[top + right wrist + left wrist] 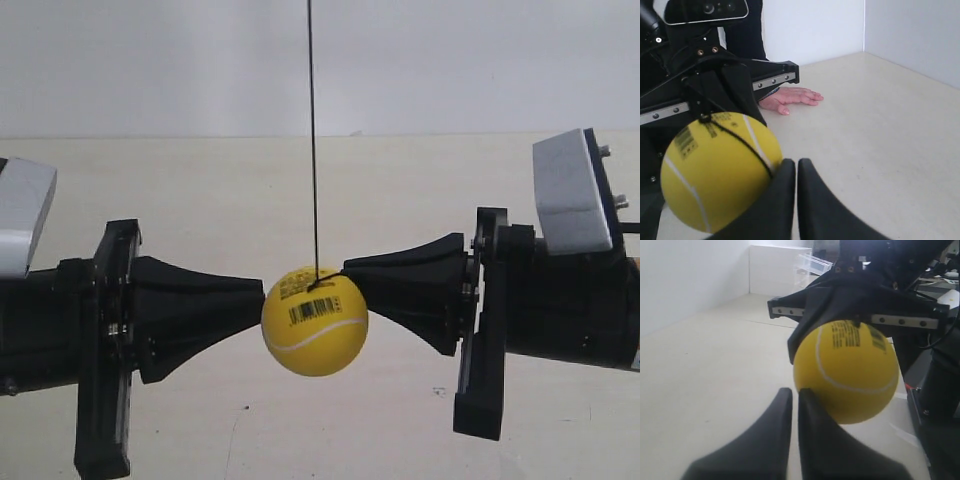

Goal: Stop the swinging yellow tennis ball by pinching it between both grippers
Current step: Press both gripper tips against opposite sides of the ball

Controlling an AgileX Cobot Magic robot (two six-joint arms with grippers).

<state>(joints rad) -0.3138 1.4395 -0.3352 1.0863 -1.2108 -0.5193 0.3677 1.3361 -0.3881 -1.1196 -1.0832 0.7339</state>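
Observation:
The yellow tennis ball (314, 322) hangs on a thin black string (313, 140) above the table, barcode label facing the exterior camera. The gripper at the exterior view's left (256, 300) touches the ball's one side with its tip. The gripper at the exterior view's right (352, 273) touches the ball's upper other side. In the left wrist view my left gripper (795, 390) is shut, and the ball (846, 371) rests against one fingertip, off to the side. My right gripper (796, 162) is likewise shut, with the ball (715, 170) beside one finger.
A person's hand (790, 97) lies flat on the beige table (420, 190) off to the left, out of the exterior view. A white box (775, 270) and clear plastic bins (812, 262) stand at the table's far end by the wall.

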